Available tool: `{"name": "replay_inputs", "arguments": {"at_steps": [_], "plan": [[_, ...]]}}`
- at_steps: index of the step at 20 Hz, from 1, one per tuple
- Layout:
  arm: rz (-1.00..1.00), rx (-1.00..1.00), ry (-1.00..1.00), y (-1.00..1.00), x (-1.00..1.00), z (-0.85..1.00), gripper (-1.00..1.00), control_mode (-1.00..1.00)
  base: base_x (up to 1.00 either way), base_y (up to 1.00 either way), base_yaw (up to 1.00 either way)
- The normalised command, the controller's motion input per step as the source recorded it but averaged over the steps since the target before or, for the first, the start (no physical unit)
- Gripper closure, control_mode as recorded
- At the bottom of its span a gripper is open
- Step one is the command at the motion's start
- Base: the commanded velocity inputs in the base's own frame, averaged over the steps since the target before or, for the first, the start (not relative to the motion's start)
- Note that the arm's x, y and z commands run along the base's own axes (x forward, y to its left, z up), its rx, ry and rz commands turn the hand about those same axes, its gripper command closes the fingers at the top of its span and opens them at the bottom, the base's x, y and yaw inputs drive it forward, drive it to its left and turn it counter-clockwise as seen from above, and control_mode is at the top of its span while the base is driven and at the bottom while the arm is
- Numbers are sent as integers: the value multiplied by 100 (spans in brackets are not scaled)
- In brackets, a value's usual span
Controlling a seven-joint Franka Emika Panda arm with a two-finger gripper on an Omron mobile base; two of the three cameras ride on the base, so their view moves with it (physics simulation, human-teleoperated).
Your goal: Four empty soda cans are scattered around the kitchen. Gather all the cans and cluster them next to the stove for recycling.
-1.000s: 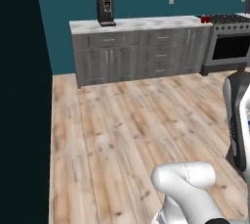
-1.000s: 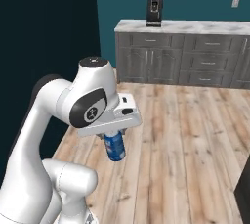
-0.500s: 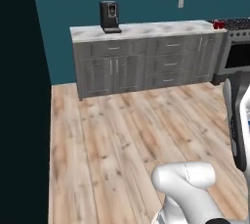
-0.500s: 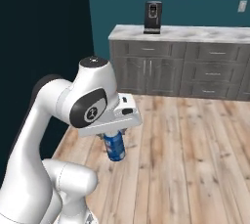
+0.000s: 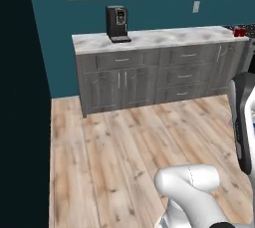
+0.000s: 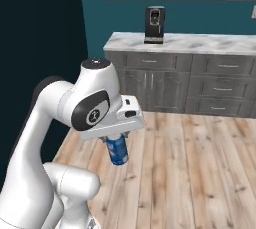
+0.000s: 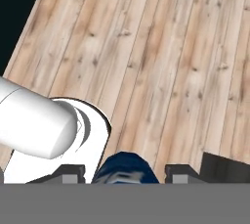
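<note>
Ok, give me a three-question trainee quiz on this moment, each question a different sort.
1. True or false: the gripper is shut on a blue soda can.
2. What stands on the counter? A) kettle B) coffee machine C) toaster
3. Fill in: below the carried can lies the wooden ____.

Key: 1 true; 2 B; 3 floor.

A pale wood plank floor (image 5: 114, 157) runs up to a row of grey base cabinets (image 5: 159, 80). A white marble countertop (image 5: 164, 38) lies along the top of them. A black coffee machine (image 5: 117, 24) stands near its left end, and small red things (image 5: 239, 32), too small to identify, sit at its far right.
</note>
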Motion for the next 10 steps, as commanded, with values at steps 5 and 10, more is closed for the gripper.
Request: {"name": "replay_inputs", "arguments": {"at_steps": [5, 10], "plan": [[0, 0, 0, 0, 0, 0, 100, 100, 100, -22, 0], [0, 0, 0, 0, 0, 0, 100, 100, 100, -52, 0]]}}
